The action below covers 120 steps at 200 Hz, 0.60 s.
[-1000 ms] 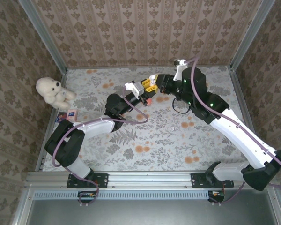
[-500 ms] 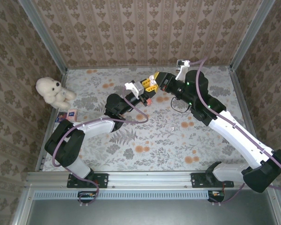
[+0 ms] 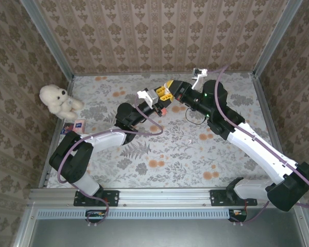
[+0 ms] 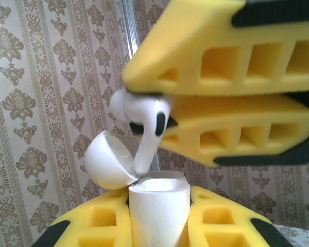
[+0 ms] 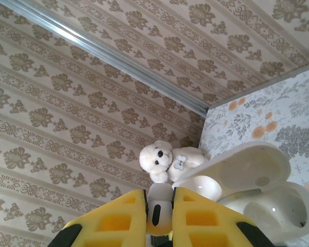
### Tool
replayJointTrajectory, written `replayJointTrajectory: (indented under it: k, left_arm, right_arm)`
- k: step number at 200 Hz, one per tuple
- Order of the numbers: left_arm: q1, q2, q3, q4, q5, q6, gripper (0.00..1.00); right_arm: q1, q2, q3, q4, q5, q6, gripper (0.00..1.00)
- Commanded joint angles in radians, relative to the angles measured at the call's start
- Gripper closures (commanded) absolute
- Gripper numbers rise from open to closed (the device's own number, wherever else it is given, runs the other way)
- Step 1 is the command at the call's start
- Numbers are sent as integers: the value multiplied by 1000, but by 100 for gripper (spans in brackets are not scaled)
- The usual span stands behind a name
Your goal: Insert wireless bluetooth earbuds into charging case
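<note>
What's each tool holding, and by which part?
Left tool clamps the white rounded charging case by its lower body, lid open. Right tool pinches a white plastic earbud by its bulb end, stem free.

Left wrist view: the left pincer (image 4: 158, 218), at the bottom, is gripping an upright white charging case (image 4: 158, 198) between its yellow fingers (image 4: 100, 226). The lid (image 4: 105, 162) is hanging open to the left. Above it, the right pincer (image 4: 159, 98) is pinching a white earbud (image 4: 147, 117), whose stem is pointing down at the case rim beside the hinge. A patterned wall (image 4: 46, 77) is standing behind.
</note>
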Motion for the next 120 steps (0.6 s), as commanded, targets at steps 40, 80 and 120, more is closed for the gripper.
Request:
replayJointTrajectory:
  k: [40,80,120]
  left_arm:
    - [-4,1,30,54,-7,-13,100]
    - [-5,0,34,53,-7,-12,100]
    - [-4,-2,33,52,-2,-12,100]
  right_arm:
    - [-4,-13,-43,57,-20,41,86]
    - [-4,-17,-54,45,-18,52,86]
    - [-5,-16,-48,-19,30,73,86]
